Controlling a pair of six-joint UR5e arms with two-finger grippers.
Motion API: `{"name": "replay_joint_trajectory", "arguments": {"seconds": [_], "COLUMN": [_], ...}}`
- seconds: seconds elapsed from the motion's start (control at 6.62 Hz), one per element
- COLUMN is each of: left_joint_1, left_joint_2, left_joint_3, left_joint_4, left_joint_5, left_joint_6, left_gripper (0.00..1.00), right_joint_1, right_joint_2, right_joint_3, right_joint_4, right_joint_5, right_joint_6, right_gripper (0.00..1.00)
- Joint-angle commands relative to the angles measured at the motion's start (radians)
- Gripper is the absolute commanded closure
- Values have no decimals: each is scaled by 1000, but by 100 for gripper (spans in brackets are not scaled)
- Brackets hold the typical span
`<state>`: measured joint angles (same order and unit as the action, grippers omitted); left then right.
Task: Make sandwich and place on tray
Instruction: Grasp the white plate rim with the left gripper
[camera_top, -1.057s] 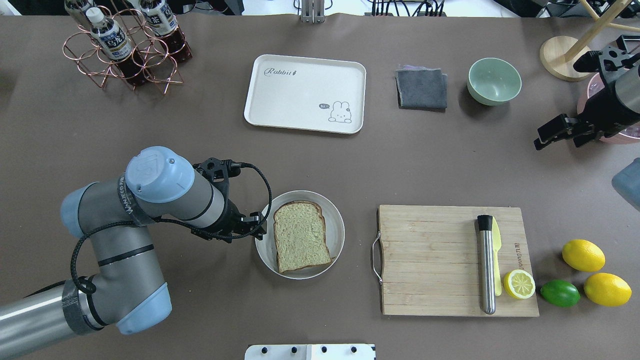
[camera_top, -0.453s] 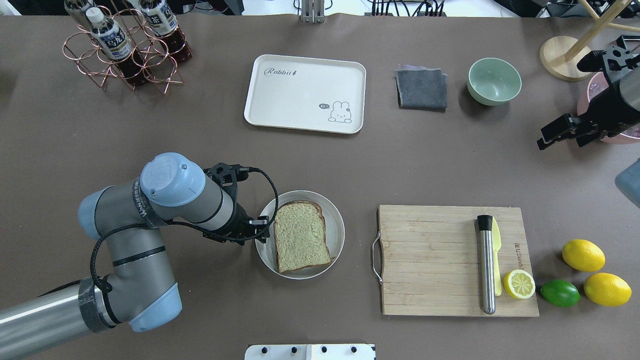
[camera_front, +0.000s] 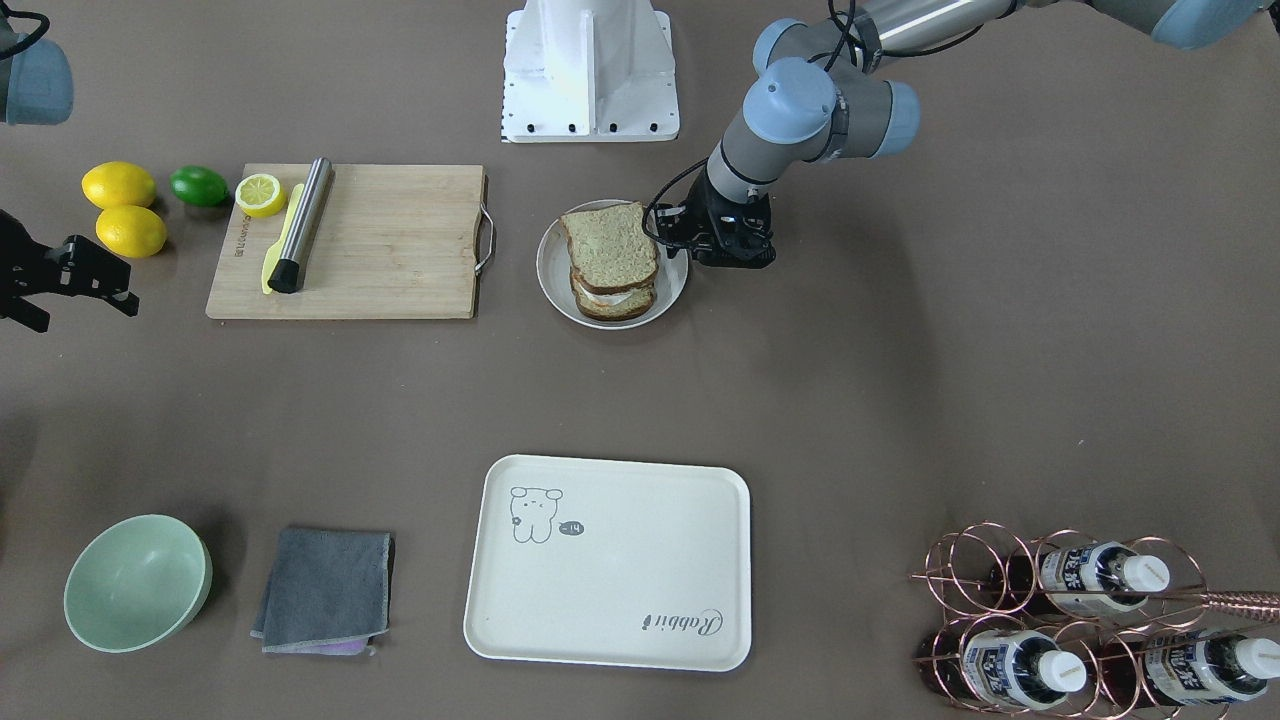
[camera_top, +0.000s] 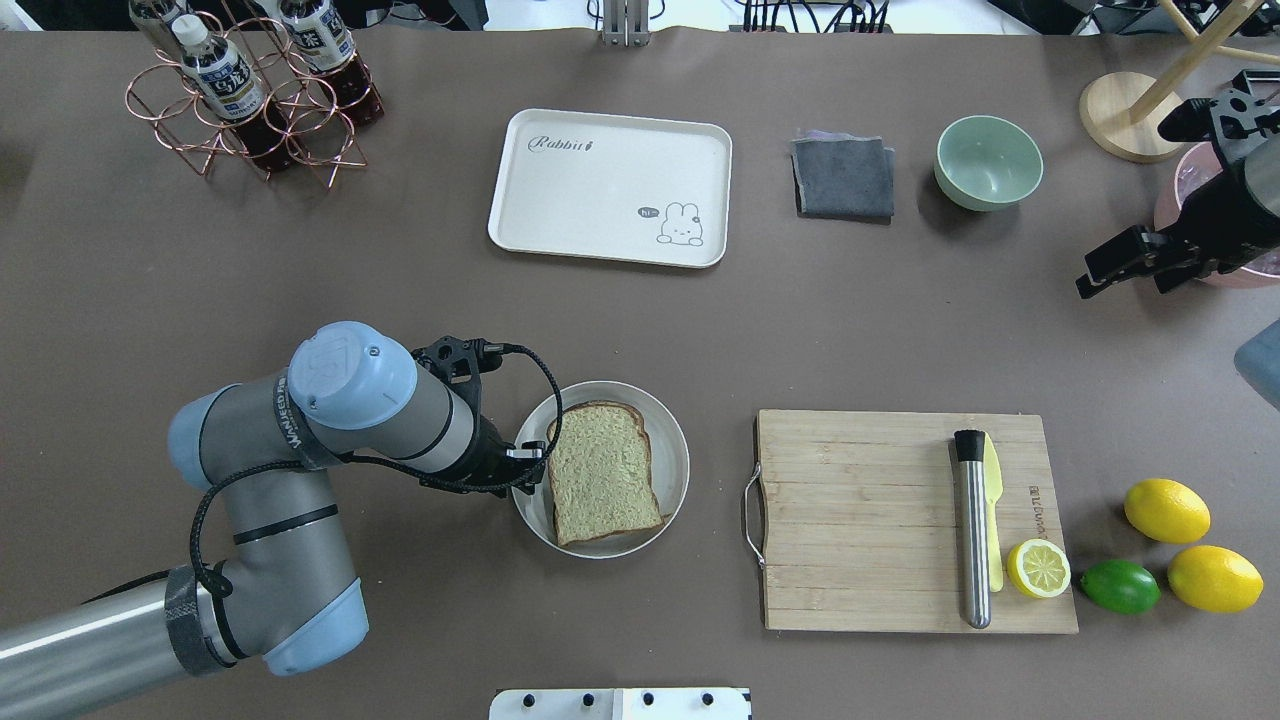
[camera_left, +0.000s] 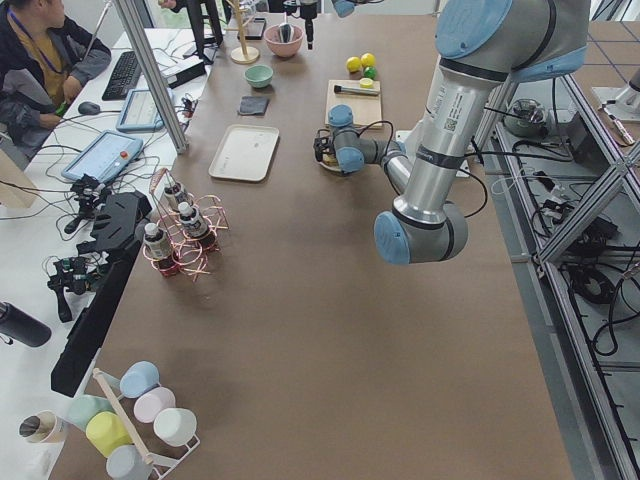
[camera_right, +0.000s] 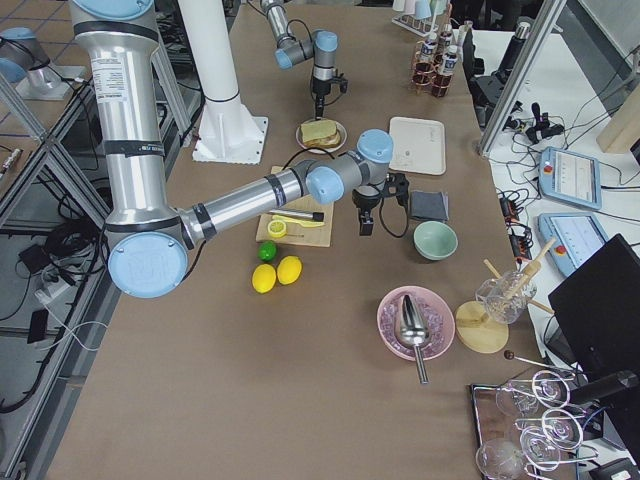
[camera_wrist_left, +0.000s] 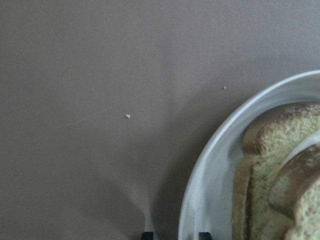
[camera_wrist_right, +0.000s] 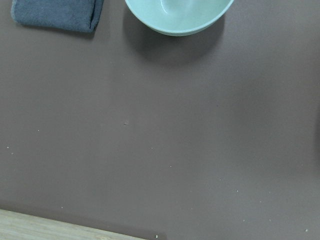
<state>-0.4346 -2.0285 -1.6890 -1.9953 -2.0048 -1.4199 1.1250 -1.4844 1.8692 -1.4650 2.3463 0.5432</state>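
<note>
The sandwich (camera_top: 600, 485), two brown bread slices with white egg between them (camera_front: 612, 293), lies on a round white plate (camera_top: 675, 470). My left gripper (camera_top: 528, 462) is low at the plate's left rim and open. In the left wrist view its fingertips (camera_wrist_left: 204, 234) straddle the plate's rim (camera_wrist_left: 200, 175), with the bread (camera_wrist_left: 280, 165) just beyond. The cream tray (camera_top: 610, 185) with the "Rabbit" lettering lies empty at the far middle of the table, and it also shows in the front-facing view (camera_front: 610, 560). My right gripper (camera_top: 1135, 268) is open and empty, held above the table at the right edge.
A wooden cutting board (camera_top: 860, 520) with a steel rod, a yellow knife and a lemon half lies right of the plate. Lemons and a lime (camera_top: 1120, 586) lie beyond it. A grey cloth (camera_top: 843, 178), a green bowl (camera_top: 988, 162) and a bottle rack (camera_top: 250, 95) stand at the back.
My left arm has lowered the gripper at the plate's left rim. My right gripper has hardly moved.
</note>
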Motion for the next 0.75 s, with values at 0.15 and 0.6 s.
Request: {"name": "replay_joint_trajectory", "arguments": {"seconds": [0.15, 0.6], "left_joint_1": [4, -90], "left_joint_2": [8, 5], "left_joint_3": [-14, -52], "left_joint_4": [-69, -74], "left_joint_5": [14, -3], "left_joint_6": [-50, -56], "left_gripper": [100, 100], "right_joint_1": [16, 18], "right_joint_2": [-1, -1], "right_joint_3": [1, 1], "right_joint_4": [0, 0], "right_joint_5": [15, 16], "right_joint_6": [-2, -2], "right_gripper": [0, 0]}}
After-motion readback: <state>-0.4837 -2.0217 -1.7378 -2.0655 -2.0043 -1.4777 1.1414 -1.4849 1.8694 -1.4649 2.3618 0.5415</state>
